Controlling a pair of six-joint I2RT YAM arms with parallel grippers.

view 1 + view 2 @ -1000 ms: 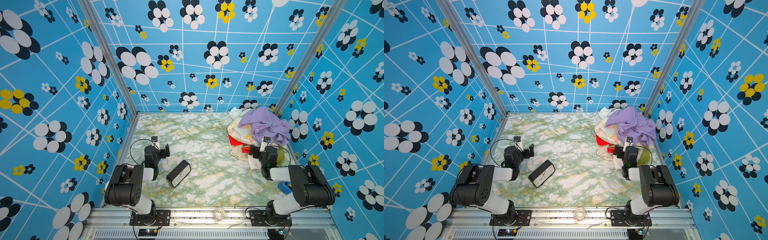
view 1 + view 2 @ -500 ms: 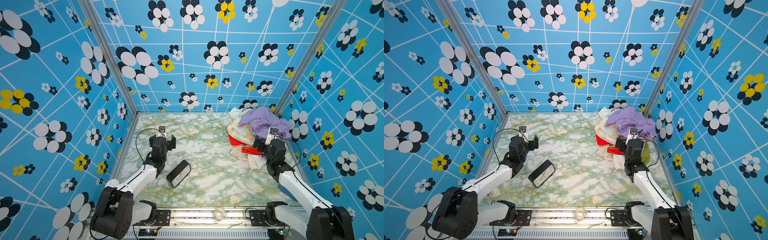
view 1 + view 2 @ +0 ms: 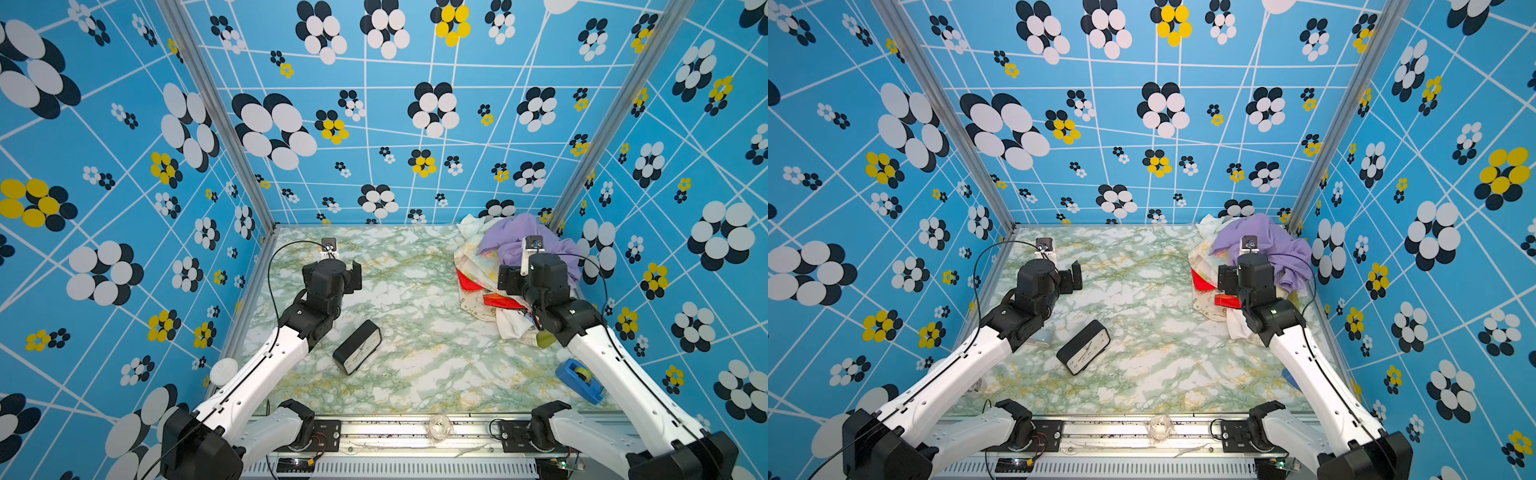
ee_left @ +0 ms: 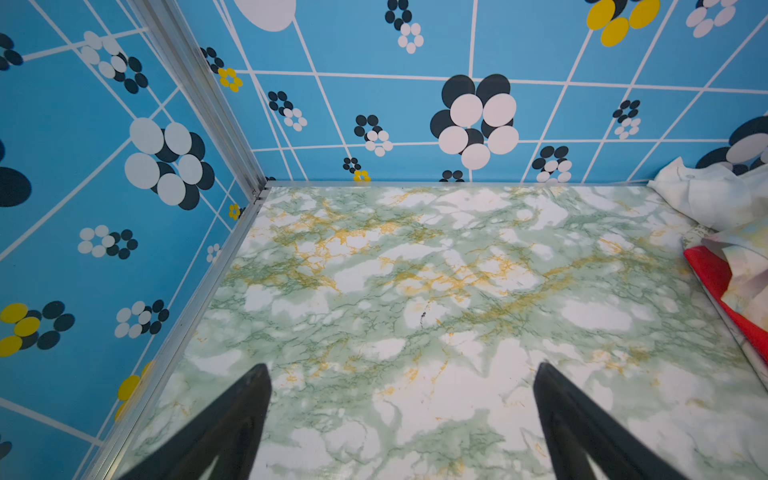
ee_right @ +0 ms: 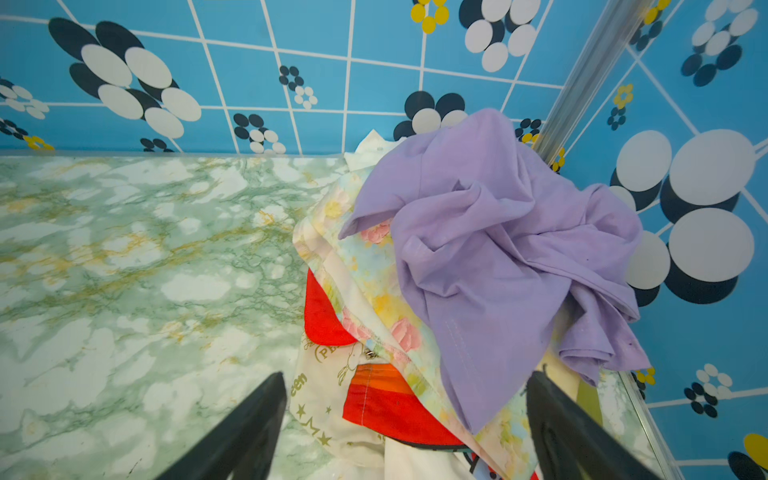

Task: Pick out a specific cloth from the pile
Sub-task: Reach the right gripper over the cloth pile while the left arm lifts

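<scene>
Movement: both arms are now seen stretched forward from the folded pose of a second ago. The right hand (image 3: pixel 509 280) has been brought up to the pile (image 3: pixel 476 309), and the left hand (image 3: pixel 353 276) has been carried toward the far left part of the counter (image 3: pixel 415 324).
Right hand: the jaws are held wide apart and nothing is gripped. In both top views it is placed over the pile's side that faces the middle of the counter.
Between the right jaws: in the right wrist view, folds of the red cloth (image 5: pixel 324 316), the star-printed cloth (image 5: pixel 324 399) and the hem of the lavender cloth (image 5: pixel 498 249) are framed. Whether any of them is touched cannot be told.
Flowered cloth (image 5: pixel 365 270): it is lodged in the pile at the far right corner of the counter, covered by the lavender cloth and laid over the red cloth. Only a strip with pink flowers is exposed along the side toward the middle.
Left hand: the jaws are spread wide and nothing is held. Bare counter is seen beneath, well apart from the pile.
Black clock (image 3: pixel 357 347): it is laid on the counter just beside the left arm.
Blue tape dispenser (image 3: pixel 579 380): it is set near the counter's right edge, beside the right arm.
</scene>
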